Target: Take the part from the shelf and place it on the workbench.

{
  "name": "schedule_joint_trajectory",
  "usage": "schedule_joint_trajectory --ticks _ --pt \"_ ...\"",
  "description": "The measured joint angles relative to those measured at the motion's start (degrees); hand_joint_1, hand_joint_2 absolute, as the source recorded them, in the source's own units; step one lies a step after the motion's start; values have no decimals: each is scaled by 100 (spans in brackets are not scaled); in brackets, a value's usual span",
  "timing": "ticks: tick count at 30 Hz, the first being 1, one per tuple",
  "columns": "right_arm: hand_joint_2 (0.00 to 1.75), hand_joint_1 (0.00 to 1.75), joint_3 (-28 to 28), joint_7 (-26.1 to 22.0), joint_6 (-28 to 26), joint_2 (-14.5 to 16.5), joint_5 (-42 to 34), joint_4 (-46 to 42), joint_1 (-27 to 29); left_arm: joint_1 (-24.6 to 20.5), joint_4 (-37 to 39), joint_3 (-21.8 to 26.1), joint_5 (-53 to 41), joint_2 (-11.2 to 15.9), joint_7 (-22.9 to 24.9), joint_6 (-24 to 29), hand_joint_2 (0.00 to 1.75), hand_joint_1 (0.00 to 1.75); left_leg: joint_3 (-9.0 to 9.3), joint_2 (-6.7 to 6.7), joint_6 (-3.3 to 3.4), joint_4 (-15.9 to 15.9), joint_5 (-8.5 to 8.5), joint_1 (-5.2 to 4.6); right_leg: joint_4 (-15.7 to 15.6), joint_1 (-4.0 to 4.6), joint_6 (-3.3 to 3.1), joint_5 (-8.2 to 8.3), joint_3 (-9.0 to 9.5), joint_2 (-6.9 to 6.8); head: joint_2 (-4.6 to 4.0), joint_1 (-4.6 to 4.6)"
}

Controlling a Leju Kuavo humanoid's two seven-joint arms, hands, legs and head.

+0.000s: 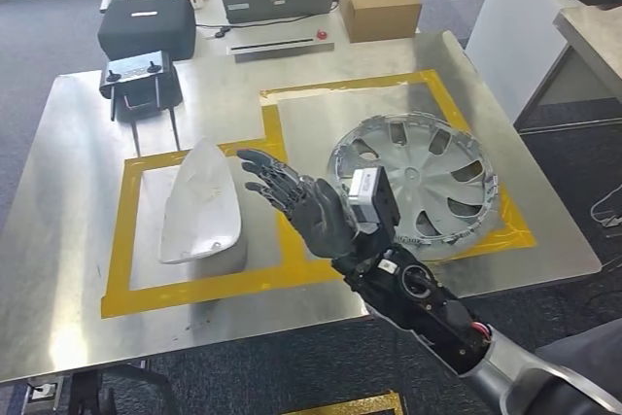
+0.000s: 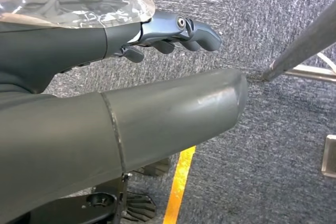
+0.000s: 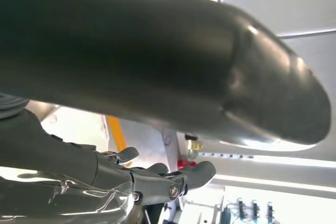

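Right hand (image 1: 293, 196) empty, outstretched beside white part (image 1: 200, 203)

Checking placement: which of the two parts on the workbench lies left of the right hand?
The white shell-shaped cover, left of the right hand; the silver hubcap lies to its right.

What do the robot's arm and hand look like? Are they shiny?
The right hand is dark grey with slim, jointed fingers of glossy metal. At its wrist sits a small white and black box. Behind it the forearm is black, with open parts and a bit of red wiring showing, then a smooth silver shell. The left hand has a thick grey thumb and bluish-grey fingers.
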Motion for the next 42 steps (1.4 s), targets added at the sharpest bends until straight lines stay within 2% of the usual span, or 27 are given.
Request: schedule_joint_trajectory --ticks 6,15,32,38,42 --pt "0 0 -146 -313 165 -164 -347 -267 555 5 0 0 43 37 2 14 0 0 2 -2 0 0 0 -1 -1 0 0 0 5 -2 0 0" --pt "0 0 -280 -709 540 -187 -507 -423 1094 7 0 0 40 78 45 110 0 0 4 -2 0 -1 0 -1 -1 0 0 0 7 -2 0 -1" --pt "0 0 -252 -678 579 -185 -353 -422 1092 19 1 0 66 79 41 116 0 0 10 -4 4 4 -3 -3 -3 -3 2 1 18 -5 0 0" --pt "0 0 -250 -658 539 -180 -337 -411 1053 5 1 0 12 78 77 113 0 0 10 -3 55 43 -38 -16 -8 -16 23 -7 36 -4 0 -5" --pt "0 0 -250 -645 515 -158 -320 -391 1015 -14 2 0 -15 76 104 98 0 0 18 -2 110 55 -58 -27 -27 -25 78 -13 65 -4 0 -5"
